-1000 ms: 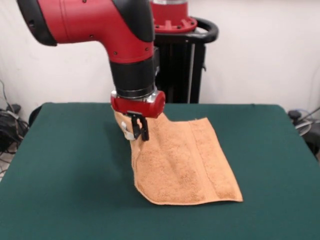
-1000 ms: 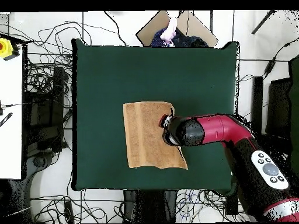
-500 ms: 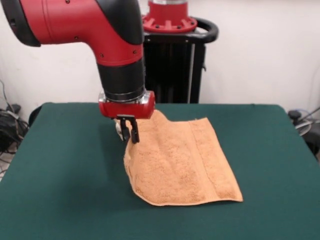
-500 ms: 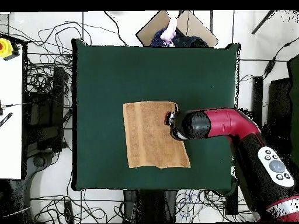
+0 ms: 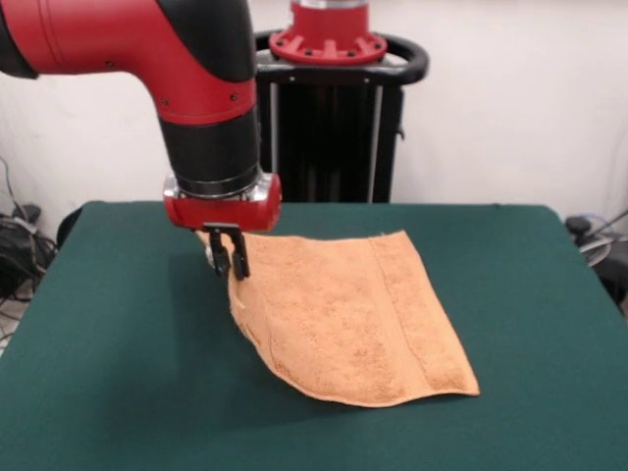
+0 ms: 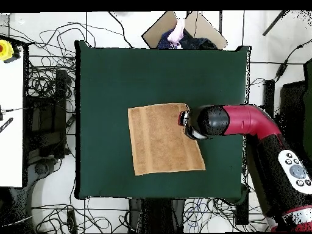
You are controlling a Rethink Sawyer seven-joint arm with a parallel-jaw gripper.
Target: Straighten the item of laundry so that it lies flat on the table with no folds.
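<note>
- The gripper (image 5: 229,263) has its jaws pinched on one corner of the towel (image 5: 353,314), held a little above the green bench (image 5: 108,334).
- In the front view that corner is at the towel's upper left; everything else of the cloth runs away from the jaws to the right and toward the camera.
- The far right side, with its woven stripe, lies flat on the bench; the edge below the jaws is raised and curls in a soft wave, so it's not flat yet.
- From overhead, the towel (image 6: 163,139) sits about mid-bench, and the gripper (image 6: 185,118) is at its top right corner.
- My read: the pull wants to go outward, away from the cloth's middle, then down to lay that corner.
</note>
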